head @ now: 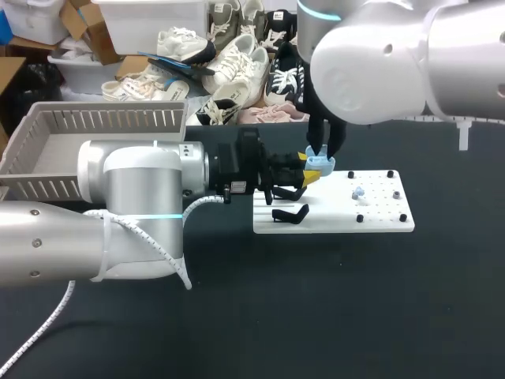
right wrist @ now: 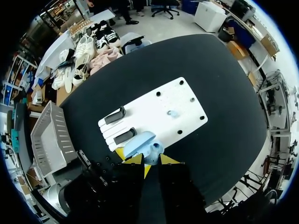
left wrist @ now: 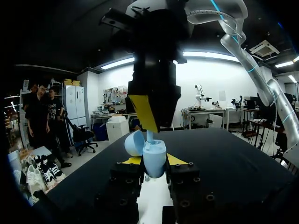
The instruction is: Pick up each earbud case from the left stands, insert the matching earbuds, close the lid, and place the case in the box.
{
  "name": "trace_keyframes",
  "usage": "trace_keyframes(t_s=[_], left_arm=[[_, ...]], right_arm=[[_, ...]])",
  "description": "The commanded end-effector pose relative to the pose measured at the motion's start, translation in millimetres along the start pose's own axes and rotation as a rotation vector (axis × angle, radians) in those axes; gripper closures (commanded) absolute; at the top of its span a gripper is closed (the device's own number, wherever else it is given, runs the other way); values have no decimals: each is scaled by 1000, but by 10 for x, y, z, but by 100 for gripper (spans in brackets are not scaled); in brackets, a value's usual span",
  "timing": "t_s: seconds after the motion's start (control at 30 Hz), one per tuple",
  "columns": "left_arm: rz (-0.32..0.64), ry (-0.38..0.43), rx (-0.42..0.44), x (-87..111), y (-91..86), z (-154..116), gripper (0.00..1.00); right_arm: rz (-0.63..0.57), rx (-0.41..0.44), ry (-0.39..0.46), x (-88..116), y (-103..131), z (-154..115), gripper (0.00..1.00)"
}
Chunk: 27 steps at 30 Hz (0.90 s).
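Two tools meet: left tool (left wrist: 154, 161) clamps the open earbud case (left wrist: 155, 153); right tool (right wrist: 147, 159) just above it, grip unclear.

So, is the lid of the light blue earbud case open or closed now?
Open. In the left wrist view the lid is swung aside from the case, which the left gripper holds between its fingers.

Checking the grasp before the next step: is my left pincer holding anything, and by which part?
Yes. The left pincer holds the light-blue earbud case by the two sides of its lower body, with the lid open.
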<state>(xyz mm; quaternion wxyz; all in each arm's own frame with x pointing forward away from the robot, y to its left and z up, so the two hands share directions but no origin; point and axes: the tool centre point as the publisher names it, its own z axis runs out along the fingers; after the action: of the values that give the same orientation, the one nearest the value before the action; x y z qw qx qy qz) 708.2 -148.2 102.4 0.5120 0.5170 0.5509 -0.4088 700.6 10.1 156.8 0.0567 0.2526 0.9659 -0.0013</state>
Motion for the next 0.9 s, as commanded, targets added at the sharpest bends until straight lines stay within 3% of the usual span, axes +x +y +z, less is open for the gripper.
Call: trace_keyframes(t_s=[0.03, 0.9], left_arm=[[1, -2, -4, 0, -15, -7, 100], [1, -2, -4, 0, -15, -7, 100]], right_arm=[[2, -3, -2, 7, -20, -20, 100], [9, -4, 24, 33, -36, 48, 100]])
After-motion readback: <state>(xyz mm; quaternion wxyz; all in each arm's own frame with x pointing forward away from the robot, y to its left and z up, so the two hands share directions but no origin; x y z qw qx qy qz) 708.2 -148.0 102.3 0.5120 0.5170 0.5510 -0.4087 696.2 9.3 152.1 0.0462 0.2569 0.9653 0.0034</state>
